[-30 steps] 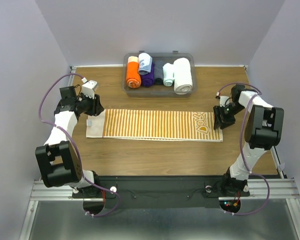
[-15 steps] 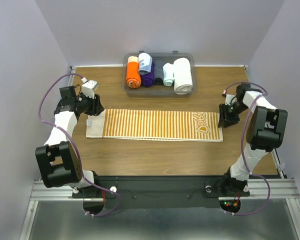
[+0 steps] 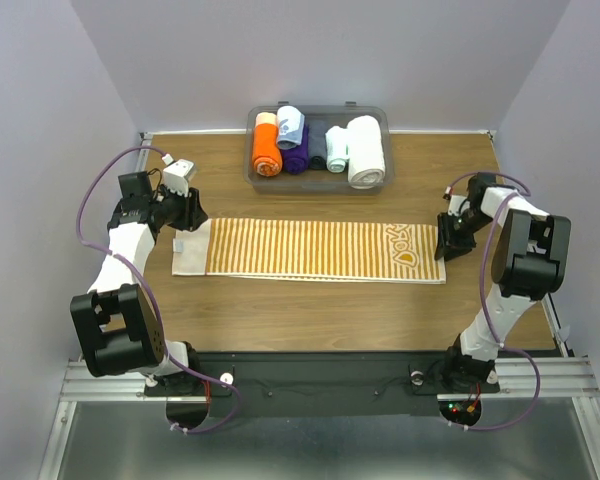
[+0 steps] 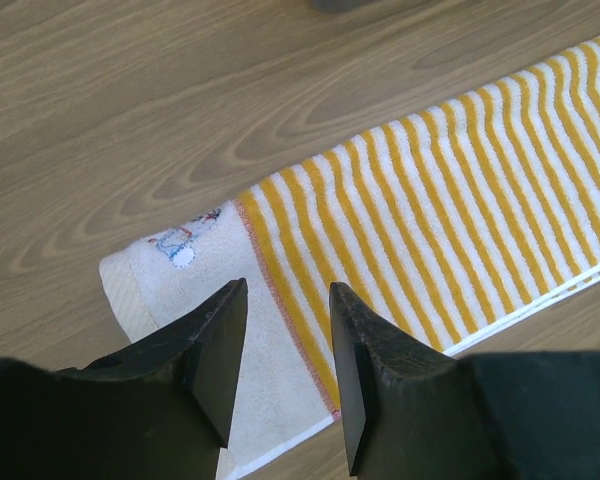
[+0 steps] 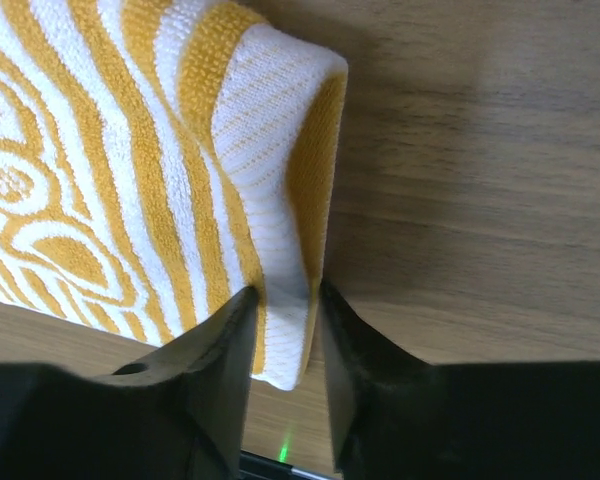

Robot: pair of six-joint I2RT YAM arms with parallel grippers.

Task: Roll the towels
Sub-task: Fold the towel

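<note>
The yellow-and-white striped towel (image 3: 310,250) lies flat and stretched across the table, with its lettering at the right end. My left gripper (image 3: 193,222) hovers over the towel's white left end, open and empty. In the left wrist view (image 4: 287,300) its fingers straddle the seam between the white hem and the stripes (image 4: 460,190). My right gripper (image 3: 445,242) is at the towel's right edge. In the right wrist view (image 5: 285,295) it is closing on the raised edge of the towel (image 5: 130,150). A pale blue rolled towel (image 3: 290,126) lies in the bin.
A clear plastic bin (image 3: 372,112) at the back centre holds an orange roll (image 3: 266,146), a purple roll (image 3: 297,155), a thick white roll (image 3: 365,150) and other small rolls. Purple walls stand close on both sides.
My right gripper has shifted a little to the right and now sits at the towel's right edge. The left arm and the towel have not moved.
</note>
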